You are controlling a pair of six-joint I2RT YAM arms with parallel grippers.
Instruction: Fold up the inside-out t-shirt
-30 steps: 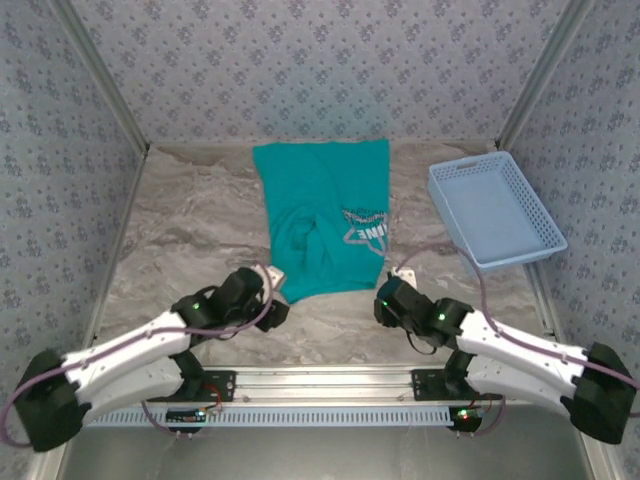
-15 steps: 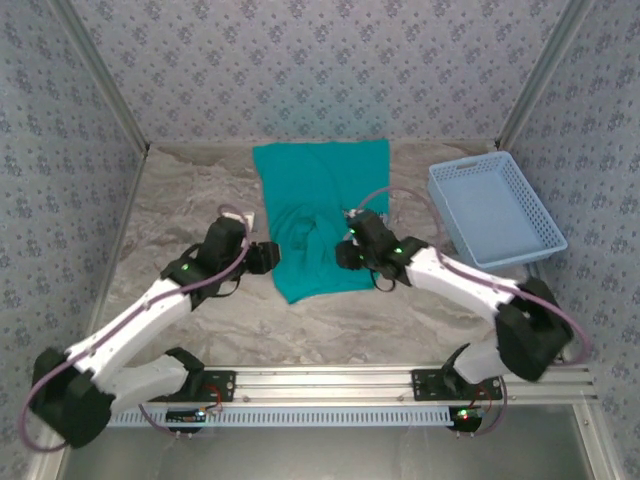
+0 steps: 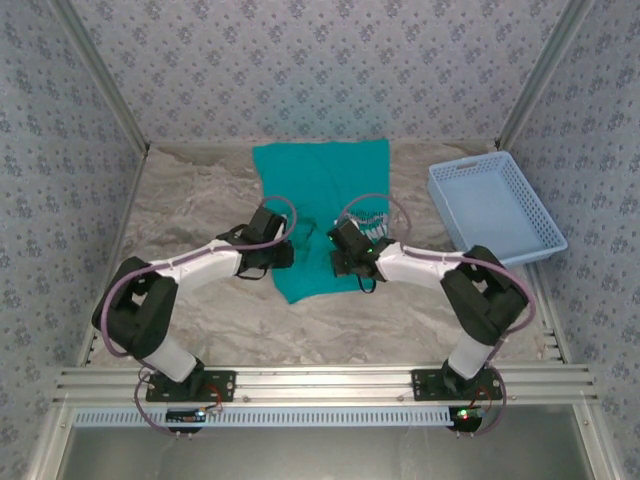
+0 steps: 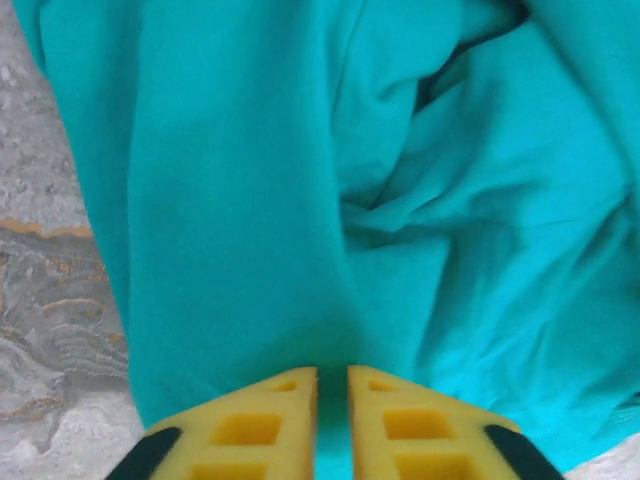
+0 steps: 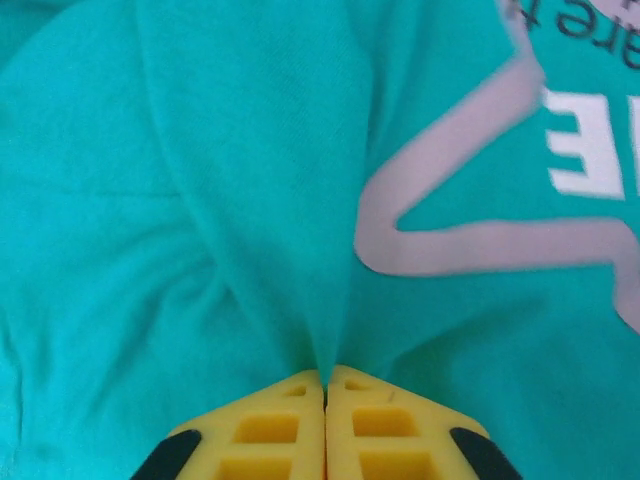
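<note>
At the inside-out t-shirt's (image 3: 320,180) near half, the left gripper (image 4: 332,372) at 9 o'clock is almost closed on a fold. The right gripper (image 5: 325,375) at 3 o'clock pinches a ridge tight. The shirt stretches toward 12 o'clock across the desk (image 3: 190,220), with a blue mesh basket (image 3: 495,210) at 2 o'clock.

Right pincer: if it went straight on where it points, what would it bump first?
The t-shirt. The right pincer is shut on a raised fold of it, so straight ahead is probably just more teal cloth, with the grey print off to the side.
</note>
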